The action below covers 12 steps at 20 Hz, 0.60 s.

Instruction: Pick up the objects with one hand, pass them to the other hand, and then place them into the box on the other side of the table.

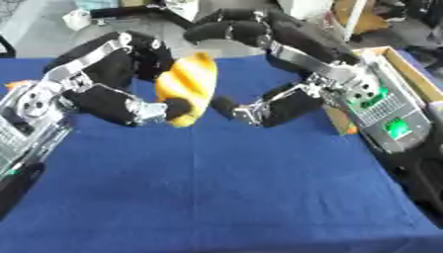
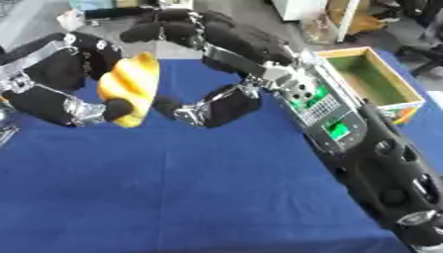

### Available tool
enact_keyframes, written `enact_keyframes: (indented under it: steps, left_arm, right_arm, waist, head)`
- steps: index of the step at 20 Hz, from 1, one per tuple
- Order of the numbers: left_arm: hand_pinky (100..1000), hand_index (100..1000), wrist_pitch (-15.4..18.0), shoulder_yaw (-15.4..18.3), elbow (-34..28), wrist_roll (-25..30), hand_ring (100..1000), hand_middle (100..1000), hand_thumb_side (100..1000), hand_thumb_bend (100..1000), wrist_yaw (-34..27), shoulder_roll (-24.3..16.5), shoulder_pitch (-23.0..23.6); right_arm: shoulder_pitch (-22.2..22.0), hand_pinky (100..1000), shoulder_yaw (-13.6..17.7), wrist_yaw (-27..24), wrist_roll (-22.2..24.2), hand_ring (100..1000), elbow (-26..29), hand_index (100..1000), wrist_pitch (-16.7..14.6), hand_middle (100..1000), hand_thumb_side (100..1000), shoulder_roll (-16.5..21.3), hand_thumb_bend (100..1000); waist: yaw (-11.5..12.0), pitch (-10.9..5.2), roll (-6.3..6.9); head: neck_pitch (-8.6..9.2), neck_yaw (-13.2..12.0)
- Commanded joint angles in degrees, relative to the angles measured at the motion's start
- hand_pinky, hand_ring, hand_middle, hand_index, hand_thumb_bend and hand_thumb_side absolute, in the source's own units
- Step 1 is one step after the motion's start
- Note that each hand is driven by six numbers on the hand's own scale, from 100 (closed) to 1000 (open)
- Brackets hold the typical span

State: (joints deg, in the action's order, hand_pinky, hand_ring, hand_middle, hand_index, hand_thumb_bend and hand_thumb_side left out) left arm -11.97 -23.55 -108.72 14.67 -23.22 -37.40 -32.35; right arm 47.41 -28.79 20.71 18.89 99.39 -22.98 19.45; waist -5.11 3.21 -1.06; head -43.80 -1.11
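Both hands meet mid-bench for the handover: left hand (image 1: pixel 121 94) grasps the yellow object (image 1: pixel 186 84), right hand (image 1: pixel 277 74) is open beside it, ready to take it.

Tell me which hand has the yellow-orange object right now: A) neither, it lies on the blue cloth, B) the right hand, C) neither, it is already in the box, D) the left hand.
D: the left hand has its fingers and thumb curled round the yellow-orange object, held above the blue cloth; the right hand is close beside it, and the box sits apart at the table's right side.
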Motion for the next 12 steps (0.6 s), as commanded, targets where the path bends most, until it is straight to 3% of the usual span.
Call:
enact_keyframes:
  steps: [1, 12]
  left_arm:
    - [411, 492, -0.1, 0.0, -0.9, 0.4, 399, 381, 109, 483, -0.5, -1.5, -1.2]
    - [410, 492, -0.3, -0.4, -0.7, 0.9, 398, 379, 106, 484, -0.7, -1.8, -1.2]
  right_arm:
    - [1.5, 831, -0.1, 0.6, 0.5, 847, -0.6, 921, -0.6, 844, 194, -0.4, 235]
    - [1.5, 830, -0.8, 1.3, 0.6, 846, -2.1, 880, -1.7, 840, 143, -1.1, 195]
  waist:
    - [0.0, -0.80, 0.13]
    - [-0.1, -0.61, 0.30]
  head:
    - [-0.28, -0.1]
    - [-0.32, -0.5]
